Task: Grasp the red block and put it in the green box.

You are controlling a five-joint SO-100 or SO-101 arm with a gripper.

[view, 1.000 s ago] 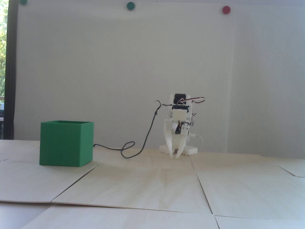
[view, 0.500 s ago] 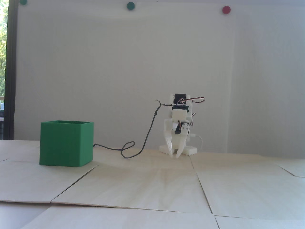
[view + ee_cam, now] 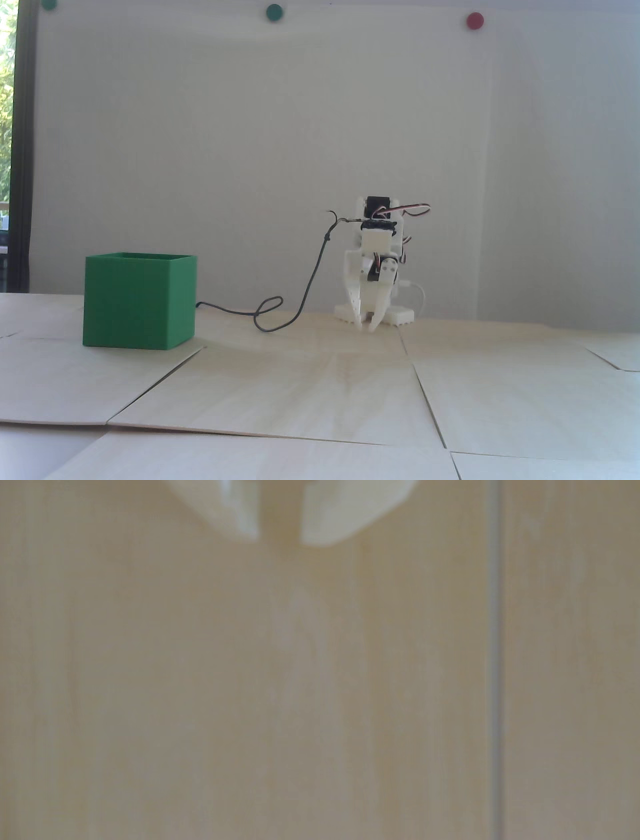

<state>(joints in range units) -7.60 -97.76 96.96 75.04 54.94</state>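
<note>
White arm (image 3: 376,250) folded low, jaws slightly parted and empty, tips just above the table (image 3: 320,390), green box (image 3: 137,300) well apart at fixed-view left.

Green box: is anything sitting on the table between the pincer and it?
Only a dark cable, looping on the table from the arm toward the green box. The pincer hangs tips-down near the arm's base, holding nothing. The red block shows in neither the fixed nor the wrist view.

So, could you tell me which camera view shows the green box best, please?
The fixed view: the green box stands whole on the table, open rim visible. The wrist view shows none of it, only blurred fingertips above bare wood.
</note>
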